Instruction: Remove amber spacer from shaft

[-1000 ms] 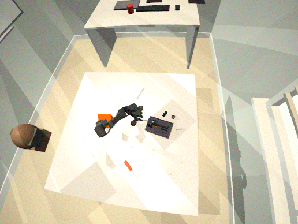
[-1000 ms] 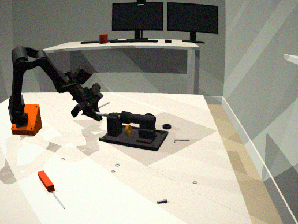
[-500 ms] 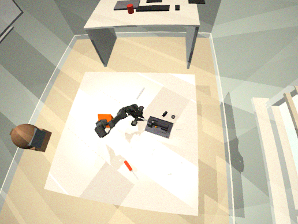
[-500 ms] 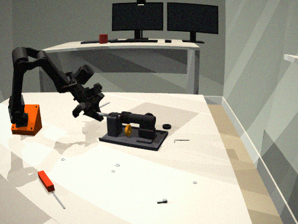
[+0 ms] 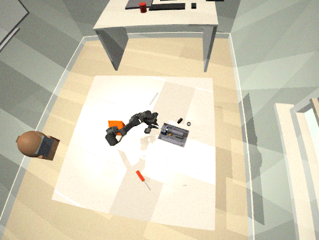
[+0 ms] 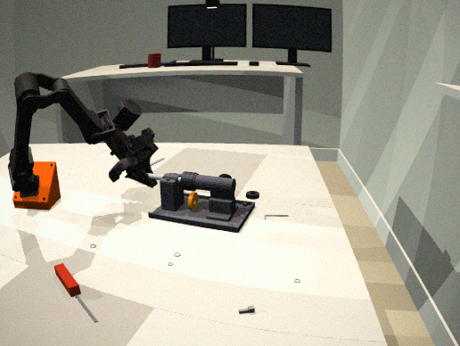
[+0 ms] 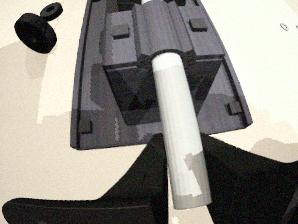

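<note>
1. Gripper (image 5: pixel 154 125) (image 6: pixel 151 178) (image 7: pixel 173 139): fingers nearly closed, clamped on pale shaft (image 5: pixel 157 127) (image 6: pixel 157 177) (image 7: pixel 175 112) near its free end.
2. Shaft seated through small support block (image 5: pixel 164 130) (image 6: pixel 171 196) (image 7: pixel 120 47).
3. Exterior view: amber spacer (image 5: pixel 170 134) (image 6: pixel 193 201) seen on edge, below shaft line, between blocks; big housing block (image 6: pixel 223 201) at its 3 o'clock.
4. Red-handled screwdriver (image 5: pixel 140 175) (image 6: pixel 67 280) laid at fixture's 8 o'clock, exterior view.

Wrist view: the upper edge is cutting off the dark base plate (image 7: pixel 95 142), and the bearing block (image 7: pixel 160 30) is hiding the pale shaft (image 7: pixel 177 120) beyond its near face. The lower edge is cropping both gripper fingers. Top view: the amber spacer (image 5: pixel 170 134) is appearing too small for its contacts to be told.
</note>
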Available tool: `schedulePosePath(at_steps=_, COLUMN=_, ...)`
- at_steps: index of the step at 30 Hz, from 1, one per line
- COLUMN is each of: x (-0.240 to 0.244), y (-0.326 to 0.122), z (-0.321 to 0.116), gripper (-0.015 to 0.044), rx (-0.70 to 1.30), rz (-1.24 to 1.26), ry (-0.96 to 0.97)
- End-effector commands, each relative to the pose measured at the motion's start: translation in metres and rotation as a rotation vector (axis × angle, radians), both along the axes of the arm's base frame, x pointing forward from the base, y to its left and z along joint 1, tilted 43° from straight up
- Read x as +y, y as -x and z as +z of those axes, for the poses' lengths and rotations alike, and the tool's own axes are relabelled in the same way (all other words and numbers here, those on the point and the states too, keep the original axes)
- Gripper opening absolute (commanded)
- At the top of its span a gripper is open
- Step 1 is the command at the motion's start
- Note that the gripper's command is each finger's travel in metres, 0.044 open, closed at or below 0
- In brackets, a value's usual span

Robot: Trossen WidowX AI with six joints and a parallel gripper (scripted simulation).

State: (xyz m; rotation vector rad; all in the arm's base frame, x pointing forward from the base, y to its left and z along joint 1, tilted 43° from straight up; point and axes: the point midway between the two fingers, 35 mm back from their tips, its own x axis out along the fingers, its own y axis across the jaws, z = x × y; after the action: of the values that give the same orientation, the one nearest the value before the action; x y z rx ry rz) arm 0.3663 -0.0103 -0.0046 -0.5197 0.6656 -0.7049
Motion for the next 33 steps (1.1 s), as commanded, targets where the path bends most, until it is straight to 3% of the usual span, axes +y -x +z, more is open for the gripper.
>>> schedulePosePath(at_steps=1, x=0.0, y=-0.002, z=0.001, gripper=0.0, rx=0.001, rz=0.003, ry=0.0)
schedulePosePath(at_steps=33, x=-0.005, y=-0.014, z=0.004, gripper=0.0, rx=0.0, rz=0.003, ry=0.0)
